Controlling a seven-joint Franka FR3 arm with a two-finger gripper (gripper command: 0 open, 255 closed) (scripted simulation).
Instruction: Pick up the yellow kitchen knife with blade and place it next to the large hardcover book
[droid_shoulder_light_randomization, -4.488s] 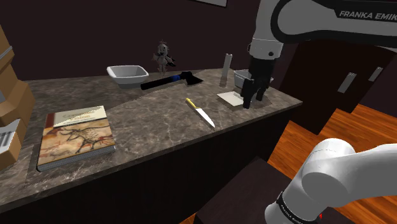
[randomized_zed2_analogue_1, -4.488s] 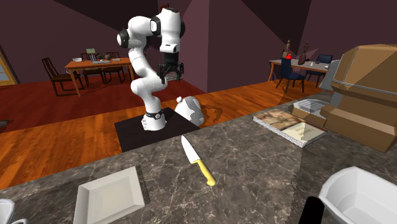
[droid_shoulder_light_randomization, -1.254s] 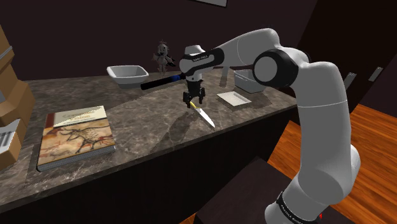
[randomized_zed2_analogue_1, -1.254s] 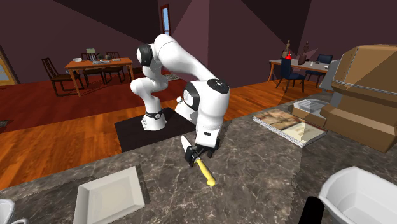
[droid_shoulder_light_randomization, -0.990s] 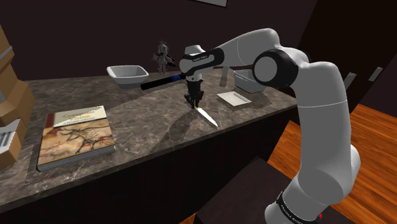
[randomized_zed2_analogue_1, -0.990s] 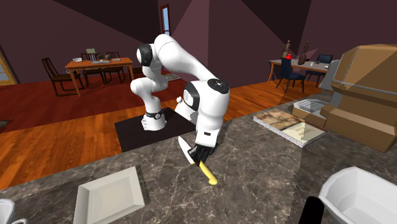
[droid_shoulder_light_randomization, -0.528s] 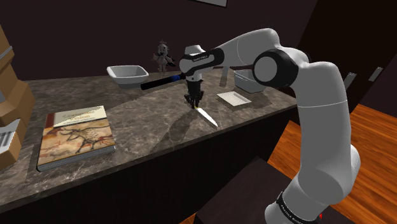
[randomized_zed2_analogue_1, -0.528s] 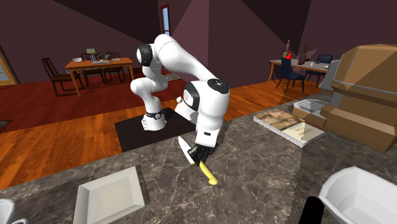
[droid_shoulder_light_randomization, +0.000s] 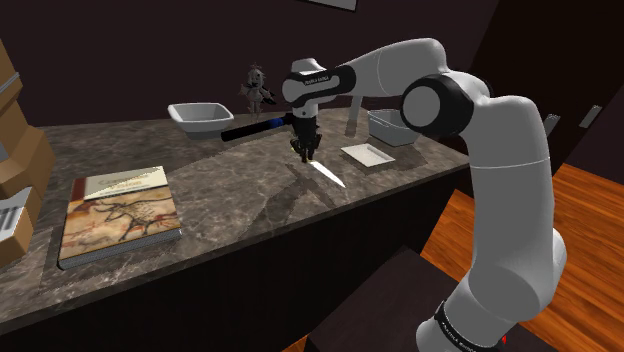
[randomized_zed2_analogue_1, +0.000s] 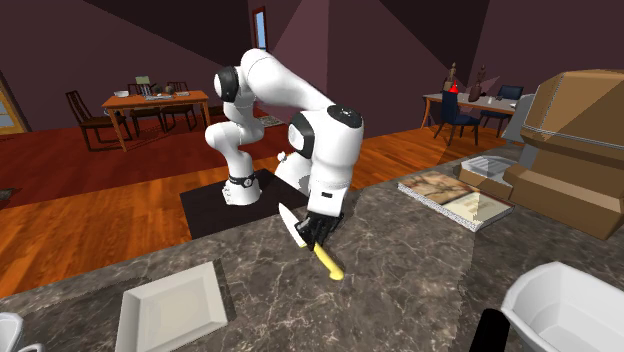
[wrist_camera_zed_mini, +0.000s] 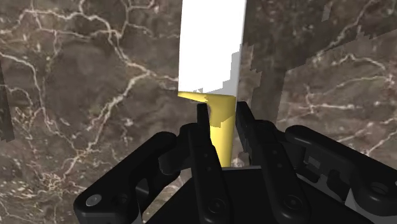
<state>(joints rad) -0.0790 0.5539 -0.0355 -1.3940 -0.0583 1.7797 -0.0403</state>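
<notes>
Since half a second ago the gripper (droid_shoulder_light_randomization: 306, 150) has risen slightly and the knife (droid_shoulder_light_randomization: 328, 174) has come up with it, so that the blade now appears clear of the marble.

The white arm (droid_shoulder_light_randomization: 500, 180) arches from its dark stand (randomized_zed2_analogue_1: 225, 205) over the counter's front edge. A small label on its hand is too small to read.

The countertop (droid_shoulder_light_randomization: 230, 200) is dark brown veined marble and runs across the shoulder view. A bare stretch of it lies open between knife and book.

A cardboard box (randomized_zed2_analogue_1: 575, 140) stands at the second exterior view's right, near the book.

The book (droid_shoulder_light_randomization: 120, 213) is a hardcover with a brown pictorial cover. It lies flat near the front edge at the shoulder view's left, well apart from the knife. Its title lettering cannot be read.

A white bowl (droid_shoulder_light_randomization: 200, 117) sits toward the back edge. A white square plate (droid_shoulder_light_randomization: 369, 154) lies near the counter's end, to the shoulder view's right of the gripper.

The knife's white blade points toward the front edge and the shoulder view's right, with its tip near that edge.

In the wrist view the two black fingers (wrist_camera_zed_mini: 202, 121) are closed narrowly on the yellow handle just behind the blade, clasping it between them.
</notes>
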